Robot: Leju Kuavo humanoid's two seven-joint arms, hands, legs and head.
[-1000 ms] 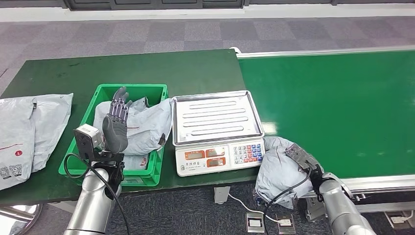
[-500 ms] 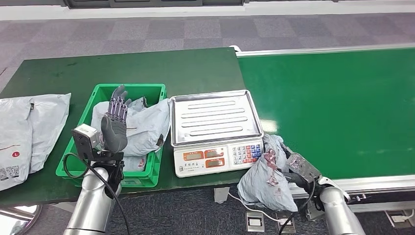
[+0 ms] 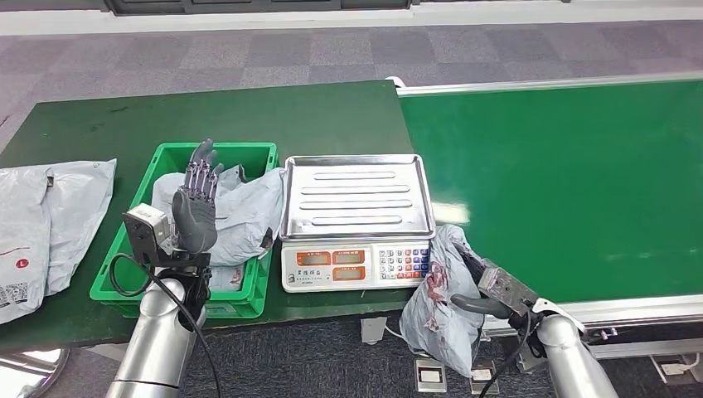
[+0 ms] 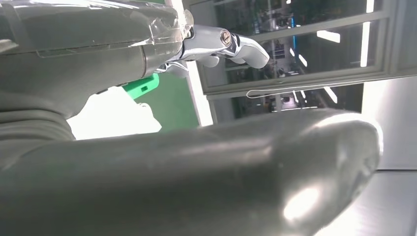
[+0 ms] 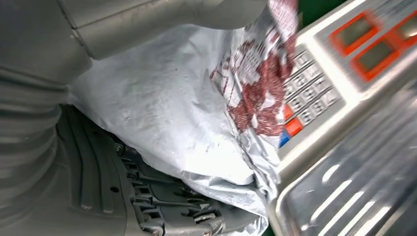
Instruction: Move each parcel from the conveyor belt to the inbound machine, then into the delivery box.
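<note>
My right hand (image 3: 474, 292) grips a grey plastic parcel (image 3: 439, 298) with red print, hanging off the near edge of the table beside the scale's keypad. In the right wrist view the parcel (image 5: 196, 113) lies against my hand (image 5: 98, 162), right next to the scale's buttons (image 5: 305, 105). The scale (image 3: 356, 220), a steel tray over a keypad, has nothing on its tray. My left hand (image 3: 196, 207) is raised above the green delivery box (image 3: 157, 282), fingers spread, holding nothing. Grey parcels (image 3: 240, 211) lie in the box. The green conveyor belt (image 3: 564, 182) is bare.
More grey parcels (image 3: 46, 224) lie on the dark green table (image 3: 249, 116) at the far left. Below the table edge, floor sockets (image 3: 431, 377) and cables sit on the carpet. A metal rail (image 3: 630, 308) borders the conveyor's near side.
The camera view has shifted slightly. My right hand has drawn the parcel off the conveyor toward the near left; it now hangs below the table edge by the scale. The left hand stays raised.
</note>
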